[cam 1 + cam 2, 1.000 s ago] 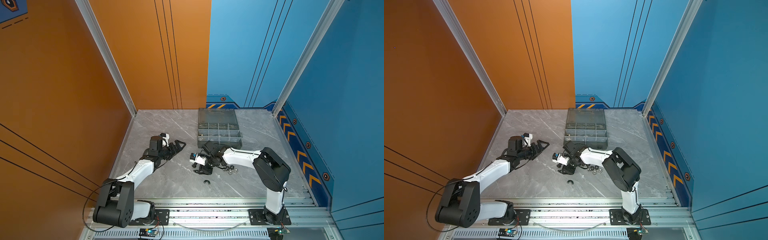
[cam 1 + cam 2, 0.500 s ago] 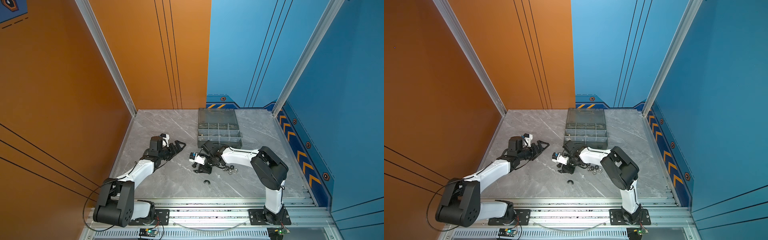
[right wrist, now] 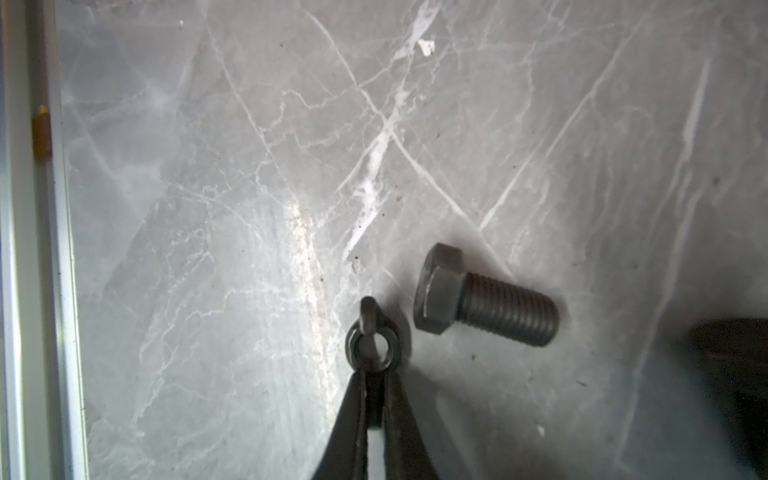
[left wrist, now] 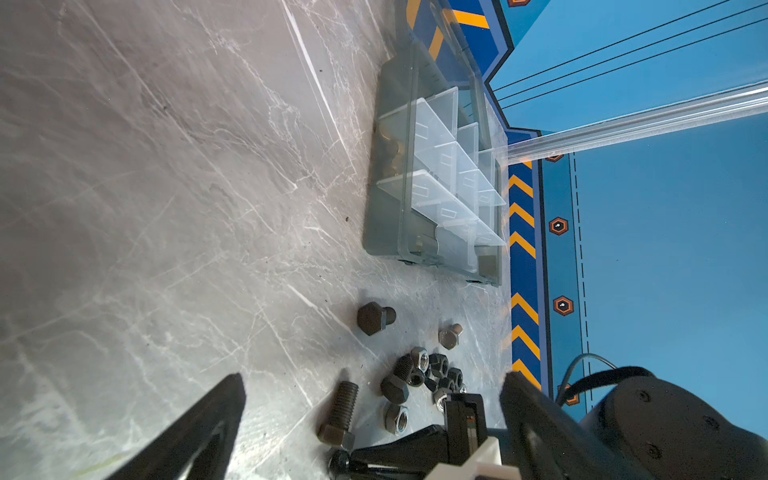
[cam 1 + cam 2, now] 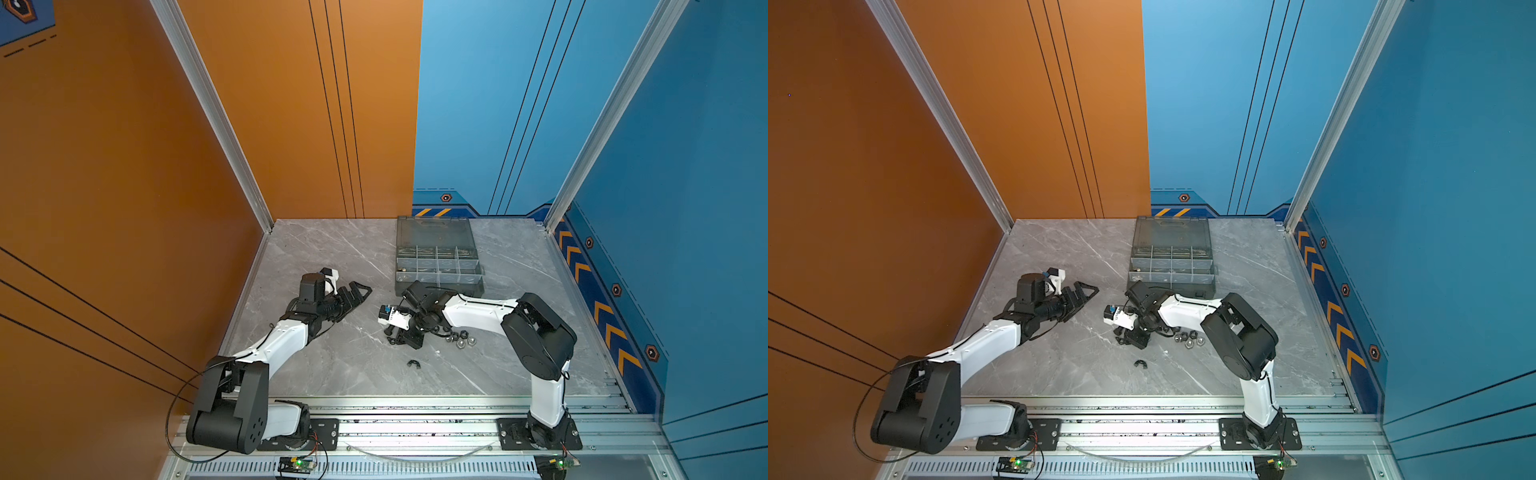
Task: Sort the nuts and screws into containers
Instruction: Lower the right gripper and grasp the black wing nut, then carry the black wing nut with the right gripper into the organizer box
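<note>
In the right wrist view my right gripper is shut on one wing of a black winged nut, low over the marble. A black screw lies right beside it. In both top views this gripper points down at the table's middle. Left of it my left gripper is open and holds nothing. The left wrist view shows black screws, a silver screw and a heap of nuts. The grey case of containers stands open behind them.
A black winged nut lies alone nearer the front rail. Several nuts sit under the right forearm. Brass pieces lie in one compartment of the case. Orange and blue walls enclose the table.
My right gripper's jaws have closed onto the black winged nut. The right arm's elbow has shifted slightly. The left arm has not moved.
</note>
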Robot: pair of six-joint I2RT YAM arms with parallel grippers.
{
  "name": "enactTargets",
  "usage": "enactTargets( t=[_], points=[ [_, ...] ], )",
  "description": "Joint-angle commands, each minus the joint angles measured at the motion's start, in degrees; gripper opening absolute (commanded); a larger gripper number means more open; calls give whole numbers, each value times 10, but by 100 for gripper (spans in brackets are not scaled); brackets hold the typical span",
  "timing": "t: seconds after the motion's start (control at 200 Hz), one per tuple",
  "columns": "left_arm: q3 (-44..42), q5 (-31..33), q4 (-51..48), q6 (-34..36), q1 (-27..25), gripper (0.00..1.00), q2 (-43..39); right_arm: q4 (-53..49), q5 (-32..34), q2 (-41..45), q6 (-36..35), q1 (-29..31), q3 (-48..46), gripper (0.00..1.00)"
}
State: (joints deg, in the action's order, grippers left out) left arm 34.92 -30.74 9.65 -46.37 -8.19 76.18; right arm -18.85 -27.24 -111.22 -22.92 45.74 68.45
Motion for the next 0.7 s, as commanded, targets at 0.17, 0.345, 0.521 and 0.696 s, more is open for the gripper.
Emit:
enactTargets(
  t=[0.17,0.345,0.521,0.696],
  points=[
    [-10,-12,3,5,8,98,-7,-18,1,2,8,-2,5,0],
    [-10,-13,3,4,8,98,-9,-21,-3,20,17,-7,5,0],
    [-8,-14,4,1,8,98,-9,-22,-34,68,34,-30,7,0],
    [-3,-16,9,-1,6,98,-5,-20,-57,105,54,-78,24,0]
  ],
)
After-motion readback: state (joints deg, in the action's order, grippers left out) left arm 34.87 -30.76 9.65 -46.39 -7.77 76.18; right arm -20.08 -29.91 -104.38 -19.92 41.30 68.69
